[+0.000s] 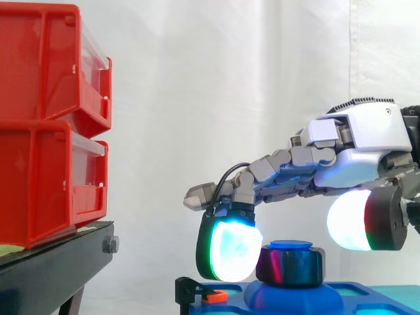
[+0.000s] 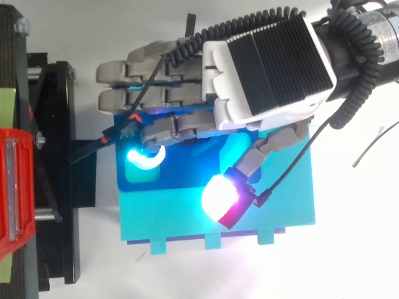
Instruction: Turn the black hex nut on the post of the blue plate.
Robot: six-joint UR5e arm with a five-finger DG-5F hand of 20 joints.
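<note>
Hand (image 1: 361, 141) loosely open over the nut (image 1: 290, 266), lower right, gripping nothing. An off-centre pinch could slip off.

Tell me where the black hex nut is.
Side view: the black hex nut sits low, right of centre, on the blue plate, between the hand's glowing pads.

Hand (image 2: 268, 75) above blue plate (image 2: 283, 215), red bin (image 2: 12, 187)
</note>
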